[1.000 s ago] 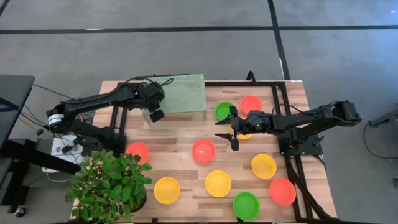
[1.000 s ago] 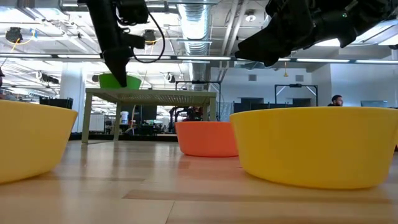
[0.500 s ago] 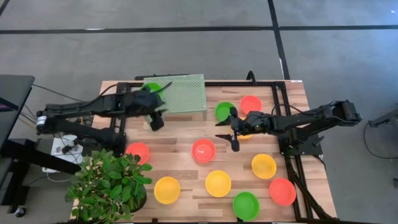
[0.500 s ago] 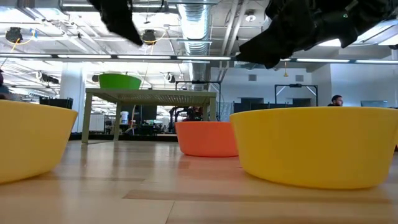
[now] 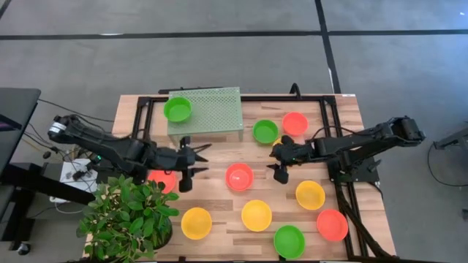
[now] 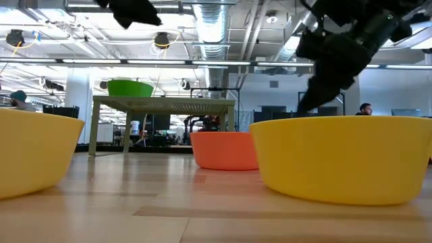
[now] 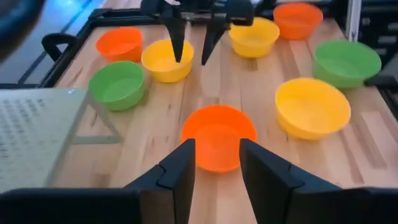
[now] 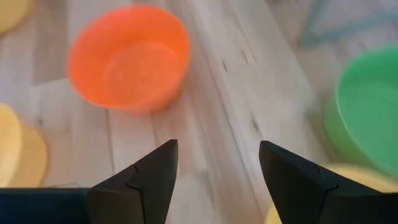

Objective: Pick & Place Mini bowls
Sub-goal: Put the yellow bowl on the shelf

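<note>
We are looking down on the table [image 5: 219, 157], where 1 green bowl [image 5: 177, 109] is sitting on the rack [image 5: 212, 111] and 10 more bowls are lying across the wood. The left gripper [image 5: 191, 162], fingers apart and empty, is hovering near the middle red bowl [image 5: 239, 176]; the right gripper [image 5: 278, 161], also apart, is hanging above a yellow bowl [image 7: 166, 60]. These bowls are looking light, stiff and slick; we are judging the rim the best hold.

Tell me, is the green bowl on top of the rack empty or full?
Empty. From above, the green bowl sits upright on the rack, and only its bare green inside shows.
</note>
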You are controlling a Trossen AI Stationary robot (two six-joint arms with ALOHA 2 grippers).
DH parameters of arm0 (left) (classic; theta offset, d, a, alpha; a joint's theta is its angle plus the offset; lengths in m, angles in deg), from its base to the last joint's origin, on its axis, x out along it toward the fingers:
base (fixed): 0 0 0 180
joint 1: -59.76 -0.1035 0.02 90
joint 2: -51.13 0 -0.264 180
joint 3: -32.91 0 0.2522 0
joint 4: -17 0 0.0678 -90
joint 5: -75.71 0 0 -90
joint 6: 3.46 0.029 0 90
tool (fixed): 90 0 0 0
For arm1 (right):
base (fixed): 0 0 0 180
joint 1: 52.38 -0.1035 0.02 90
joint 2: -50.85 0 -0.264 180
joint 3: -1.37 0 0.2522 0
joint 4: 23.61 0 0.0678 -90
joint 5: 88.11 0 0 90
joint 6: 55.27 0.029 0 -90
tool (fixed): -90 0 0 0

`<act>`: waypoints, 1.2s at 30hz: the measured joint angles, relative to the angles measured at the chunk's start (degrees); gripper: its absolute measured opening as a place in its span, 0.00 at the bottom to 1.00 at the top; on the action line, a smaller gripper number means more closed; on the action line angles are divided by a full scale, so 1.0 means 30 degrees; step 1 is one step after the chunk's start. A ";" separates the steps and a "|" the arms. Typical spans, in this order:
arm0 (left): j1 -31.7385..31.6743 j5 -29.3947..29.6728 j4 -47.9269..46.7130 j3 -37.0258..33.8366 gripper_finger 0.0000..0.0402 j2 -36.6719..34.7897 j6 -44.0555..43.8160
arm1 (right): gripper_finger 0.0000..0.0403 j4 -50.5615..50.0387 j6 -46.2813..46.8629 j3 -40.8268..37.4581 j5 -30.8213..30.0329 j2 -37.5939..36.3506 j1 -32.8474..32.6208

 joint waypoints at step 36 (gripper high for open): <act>0.0772 0.0056 0.4951 -0.3421 0.32 -0.0038 -0.1762 | 0.04 -0.3168 0.2541 -0.0001 -0.2834 0.3562 0.0878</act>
